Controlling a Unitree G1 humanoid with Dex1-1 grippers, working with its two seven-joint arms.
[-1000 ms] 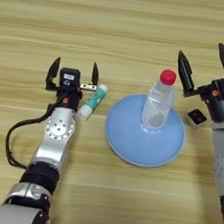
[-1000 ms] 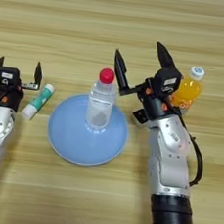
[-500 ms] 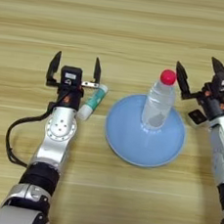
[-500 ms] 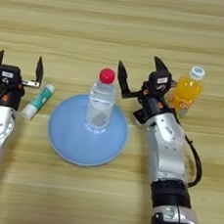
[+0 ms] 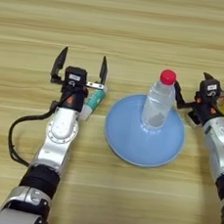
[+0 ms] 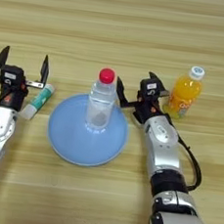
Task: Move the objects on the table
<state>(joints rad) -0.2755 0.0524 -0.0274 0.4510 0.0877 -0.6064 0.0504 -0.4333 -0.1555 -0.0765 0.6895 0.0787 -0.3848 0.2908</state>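
A clear plastic bottle with a red cap (image 6: 101, 105) stands upright on a blue plate (image 6: 82, 152) in the middle of the table (image 6: 121, 31). A small orange-juice bottle with a white cap (image 6: 185, 95) stands to its right. Between the two bottles, my right gripper (image 6: 136, 83) is open and holds nothing; one finger points toward the clear bottle, and the other is close to the orange bottle. My left gripper (image 5: 82, 65) is open on the left, its fingers pointing away from me, with nothing between them.
A green and white tube (image 5: 93, 102) lies on the wood between the left gripper's wrist and the plate's left rim. A black cable (image 5: 18, 133) loops beside the left forearm.
My right gripper has come down and back toward me, its fingers now lower between the two bottles. The left arm has hardly moved, and both bottles stand where they were.
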